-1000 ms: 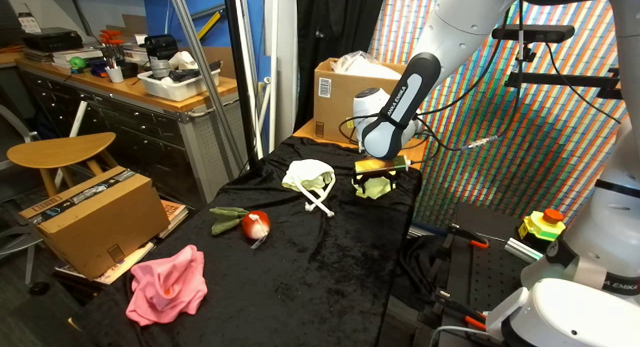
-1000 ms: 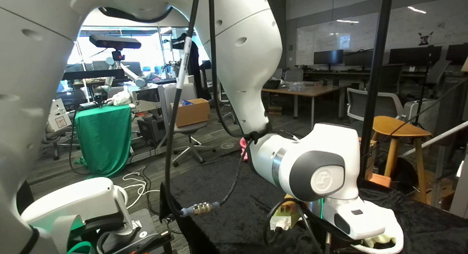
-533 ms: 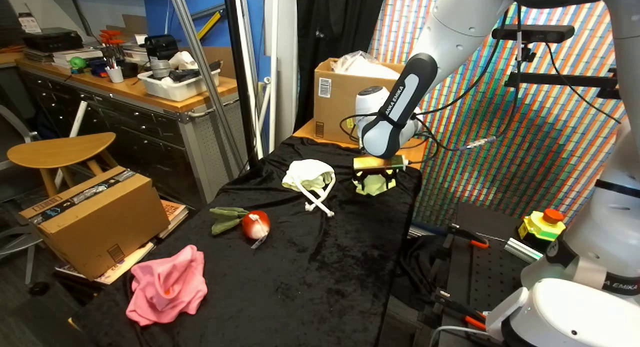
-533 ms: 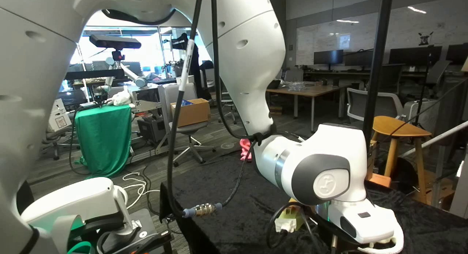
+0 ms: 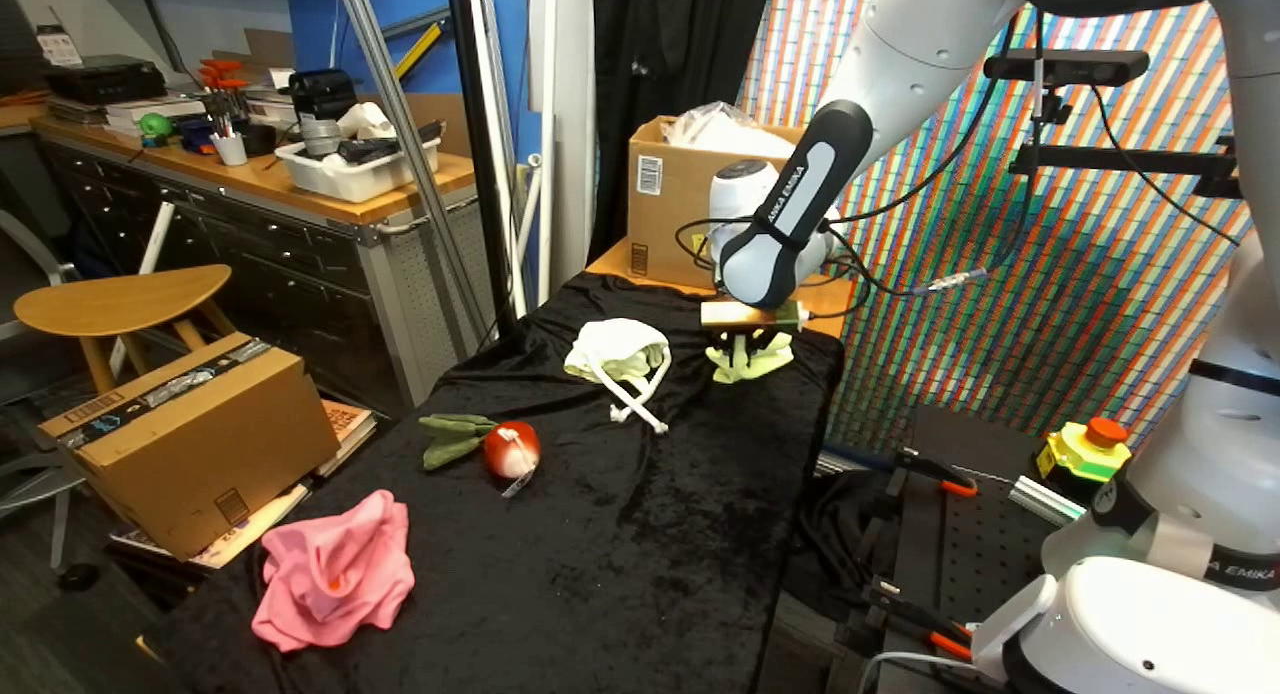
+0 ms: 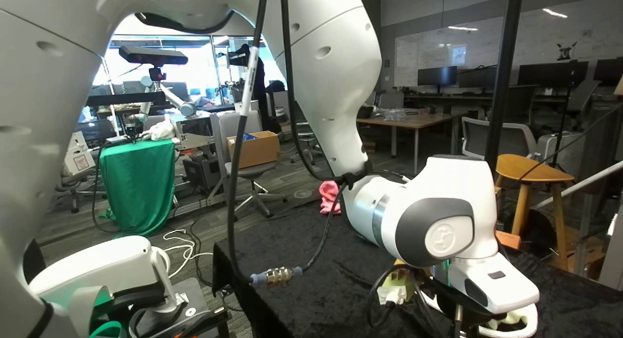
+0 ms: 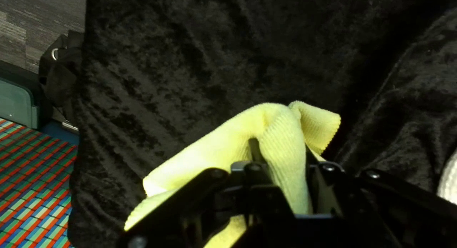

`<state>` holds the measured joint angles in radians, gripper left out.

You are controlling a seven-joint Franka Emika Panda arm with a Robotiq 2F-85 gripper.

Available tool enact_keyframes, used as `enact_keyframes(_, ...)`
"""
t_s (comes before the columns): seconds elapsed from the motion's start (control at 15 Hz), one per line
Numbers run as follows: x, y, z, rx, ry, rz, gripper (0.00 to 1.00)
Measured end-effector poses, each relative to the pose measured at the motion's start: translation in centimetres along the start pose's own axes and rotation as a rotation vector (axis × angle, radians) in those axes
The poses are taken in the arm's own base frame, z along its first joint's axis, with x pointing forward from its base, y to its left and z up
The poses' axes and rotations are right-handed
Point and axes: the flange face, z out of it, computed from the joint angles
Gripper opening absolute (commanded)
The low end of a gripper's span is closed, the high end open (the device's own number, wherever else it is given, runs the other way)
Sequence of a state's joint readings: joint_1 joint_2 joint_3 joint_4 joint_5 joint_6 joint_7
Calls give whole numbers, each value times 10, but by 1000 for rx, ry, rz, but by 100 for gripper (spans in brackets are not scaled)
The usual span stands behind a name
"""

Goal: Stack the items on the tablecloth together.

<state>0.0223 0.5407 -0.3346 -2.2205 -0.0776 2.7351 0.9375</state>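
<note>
In an exterior view, the pink rag (image 5: 335, 574) is lying crumpled at the near left of the black tablecloth (image 5: 600, 584). Farther, the red ball (image 5: 512, 449) is touching green leaf-like pieces (image 5: 450, 451). Next, the white rope (image 5: 648, 418) is lying against the whitish cloth (image 5: 620, 338). At the far right, the claw (image 7: 281, 151) is pinching a fold of the pale yellow-green cloth (image 7: 210, 153). Behind, an open cardboard box (image 5: 672, 219) is standing.
</note>
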Motion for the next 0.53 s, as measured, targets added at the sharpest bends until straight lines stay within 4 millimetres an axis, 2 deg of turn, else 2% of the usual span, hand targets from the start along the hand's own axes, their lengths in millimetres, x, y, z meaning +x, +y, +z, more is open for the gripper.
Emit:
enact_keyframes(0.27,3,-8,-13,28,46,-11,11)
enact_keyframes(0.53,9,-18,-51,88,159,-36,11)
